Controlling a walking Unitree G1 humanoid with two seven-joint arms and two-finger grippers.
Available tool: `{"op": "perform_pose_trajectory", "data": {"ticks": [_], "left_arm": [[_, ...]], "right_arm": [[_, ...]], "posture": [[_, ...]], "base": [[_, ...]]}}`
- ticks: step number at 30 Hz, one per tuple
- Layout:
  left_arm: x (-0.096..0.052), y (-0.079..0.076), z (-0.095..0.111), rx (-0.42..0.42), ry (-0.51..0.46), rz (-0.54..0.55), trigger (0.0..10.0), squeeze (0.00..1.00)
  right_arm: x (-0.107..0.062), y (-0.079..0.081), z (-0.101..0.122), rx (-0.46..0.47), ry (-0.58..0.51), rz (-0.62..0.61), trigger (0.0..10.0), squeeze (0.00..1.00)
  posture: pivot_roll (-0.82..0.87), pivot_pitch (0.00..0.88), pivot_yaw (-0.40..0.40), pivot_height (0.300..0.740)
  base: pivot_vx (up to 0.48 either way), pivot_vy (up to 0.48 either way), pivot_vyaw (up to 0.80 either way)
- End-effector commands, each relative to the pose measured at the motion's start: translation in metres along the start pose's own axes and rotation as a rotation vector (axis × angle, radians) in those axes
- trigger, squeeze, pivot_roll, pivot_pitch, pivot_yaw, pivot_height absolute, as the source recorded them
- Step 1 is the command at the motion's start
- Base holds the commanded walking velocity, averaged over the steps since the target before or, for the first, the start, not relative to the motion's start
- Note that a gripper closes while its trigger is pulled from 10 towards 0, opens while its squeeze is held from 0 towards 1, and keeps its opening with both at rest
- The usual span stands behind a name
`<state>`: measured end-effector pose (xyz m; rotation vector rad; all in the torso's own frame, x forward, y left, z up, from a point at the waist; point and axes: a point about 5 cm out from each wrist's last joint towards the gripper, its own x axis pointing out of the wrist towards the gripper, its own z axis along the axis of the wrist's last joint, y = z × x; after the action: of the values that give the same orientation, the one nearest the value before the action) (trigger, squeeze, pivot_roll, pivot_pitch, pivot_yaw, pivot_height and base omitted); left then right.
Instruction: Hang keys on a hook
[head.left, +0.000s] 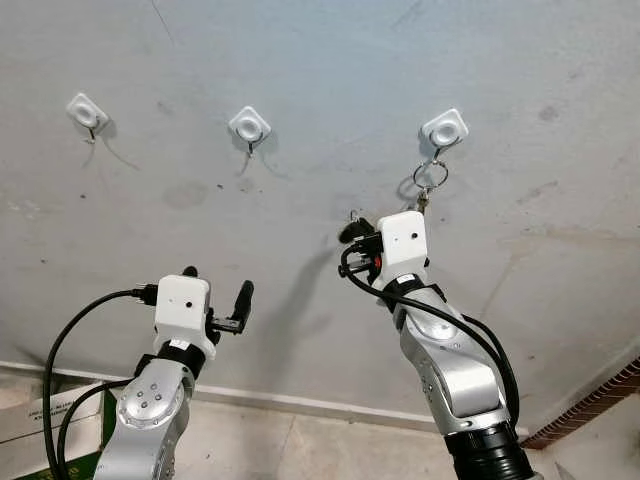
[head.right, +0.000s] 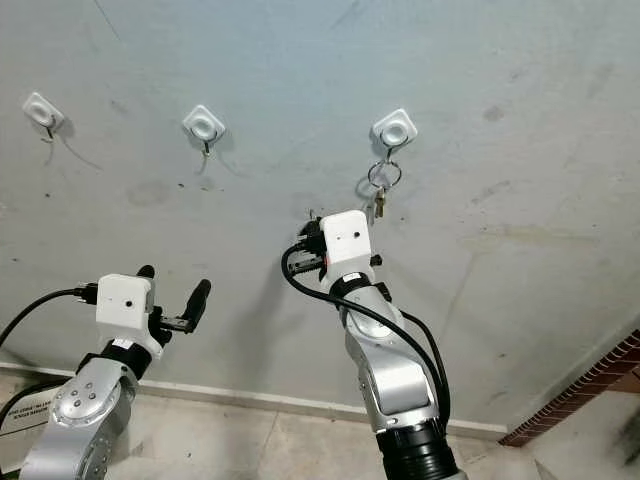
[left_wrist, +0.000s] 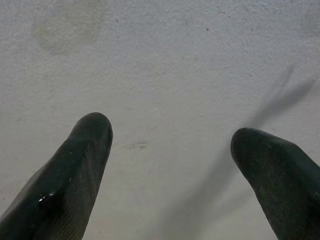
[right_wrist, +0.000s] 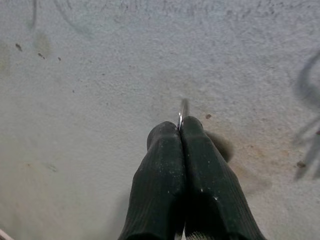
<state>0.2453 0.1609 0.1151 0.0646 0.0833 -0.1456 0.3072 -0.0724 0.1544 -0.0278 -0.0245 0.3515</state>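
Facing a grey wall (head.left: 300, 60) fitted with three white hooks, both arms are raised.
Right gripper (right_wrist: 180, 125), fingers pressed together on a key ring, separate from the keys on the rightmost hook (head.left: 444, 129); left gripper (left_wrist: 170, 145) spread apart, holding nothing.

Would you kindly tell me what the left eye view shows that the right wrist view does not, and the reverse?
The left eye view alone shows three white wall hooks, the key ring looped on the rightmost hook, both silver arms and the open left gripper. The right wrist view alone shows, close up, the right gripper with its fingers pressed together on a thin metal key ring. Both share the grey wall and the right arm reaching up towards it.
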Motion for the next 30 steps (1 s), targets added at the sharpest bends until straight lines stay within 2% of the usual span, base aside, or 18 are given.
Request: {"op": "perform_pose_trajectory", "data": {"ticks": [1,13,24,28,30], "left_arm": [[0.001,0.001,-0.001,0.001,0.014,0.0,10.0,0.0],[0.002,-0.001,-0.002,0.005,0.029,-0.018,10.0,0.0],[0.001,-0.001,0.0,0.021,0.018,-0.023,10.0,0.0],[0.001,-0.002,0.012,0.11,-0.033,-0.128,10.0,0.0],[0.003,0.004,0.016,0.096,-0.031,-0.136,10.0,0.0]], "right_arm": [[0.001,0.002,0.004,0.003,-0.015,0.004,10.0,0.0],[0.001,0.001,0.004,-0.002,-0.015,0.0,10.0,0.0],[-0.001,0.0,0.004,-0.002,-0.017,0.001,10.0,0.0],[-0.002,0.0,0.013,-0.081,-0.06,0.031,10.0,0.0],[-0.002,0.0,0.018,-0.085,-0.079,0.038,10.0,0.0]], "posture": [[0.14,0.03,0.044,0.74],[0.13,0.035,0.047,0.74],[0.14,0.031,0.049,0.74],[0.14,0.033,0.05,0.74],[0.15,0.034,0.049,0.74]], "base": [[0.0,0.319,0.0],[0.0,0.426,0.0],[0.0,0.0,0.0],[0.0,0.0,0.0],[0.0,0.0,0.0]]}}
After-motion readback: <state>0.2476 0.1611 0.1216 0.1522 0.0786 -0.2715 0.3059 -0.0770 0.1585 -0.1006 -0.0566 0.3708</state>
